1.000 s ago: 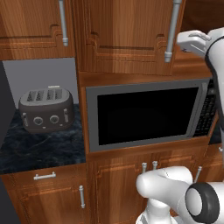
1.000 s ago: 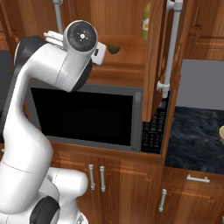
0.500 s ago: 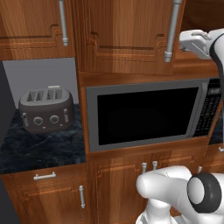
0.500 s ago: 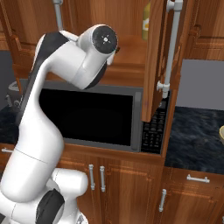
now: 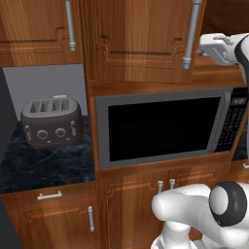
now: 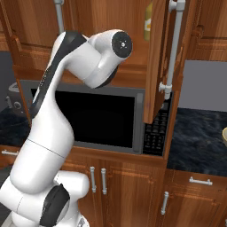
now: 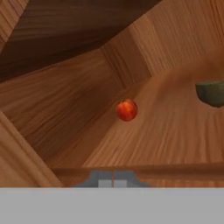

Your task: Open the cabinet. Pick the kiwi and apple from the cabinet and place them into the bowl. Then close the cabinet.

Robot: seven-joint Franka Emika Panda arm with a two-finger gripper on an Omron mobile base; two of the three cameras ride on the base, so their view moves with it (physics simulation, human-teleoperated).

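Pincer (image 7: 112,179) tips pressed together, empty, face the open cabinet (image 6: 156,66); apple (image 7: 126,110) sits deep on the shelf, kiwi (image 7: 213,92) toward its right edge.

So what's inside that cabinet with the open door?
In the hand view, a red apple sits on the wooden shelf of the cabinet, with the greenish kiwi off to one side. The right base view shows a yellow bottle, mostly hidden behind the door.
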